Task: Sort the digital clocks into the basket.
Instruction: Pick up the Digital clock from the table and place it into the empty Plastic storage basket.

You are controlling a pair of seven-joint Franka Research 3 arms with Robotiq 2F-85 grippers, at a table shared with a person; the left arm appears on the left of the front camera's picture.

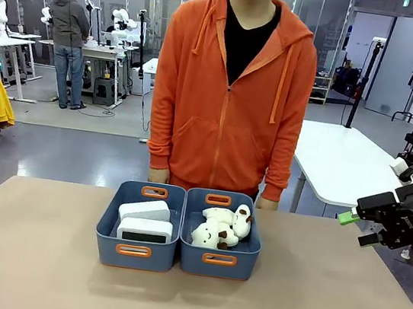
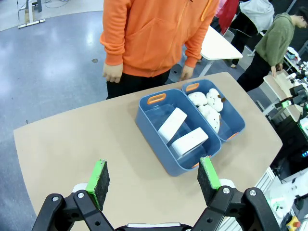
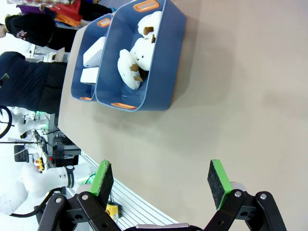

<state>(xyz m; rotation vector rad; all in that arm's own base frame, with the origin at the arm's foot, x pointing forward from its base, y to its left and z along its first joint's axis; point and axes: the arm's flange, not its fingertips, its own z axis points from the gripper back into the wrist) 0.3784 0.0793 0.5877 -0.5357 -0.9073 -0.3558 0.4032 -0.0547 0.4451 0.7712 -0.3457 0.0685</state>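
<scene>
Left gripper (image 2: pixel 153 180), jaws wide and empty, hovers above the table with both clocks (image 2: pixel 181 134) already lying in the basket (image 2: pixel 149 129) ahead; right gripper (image 3: pixel 161 180) likewise open.

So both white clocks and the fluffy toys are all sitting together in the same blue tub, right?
Not quite. The front view shows two tubs side by side: both digital clocks lie in the left basket, while the plush toys sit in the right tub.

White plush toys (image 1: pixel 221 227) piled in second blue tub (image 1: pixel 218 260) on tan desk (image 1: pixel 36 269); person in orange hoodie (image 1: pixel 231 89) behind.
</scene>
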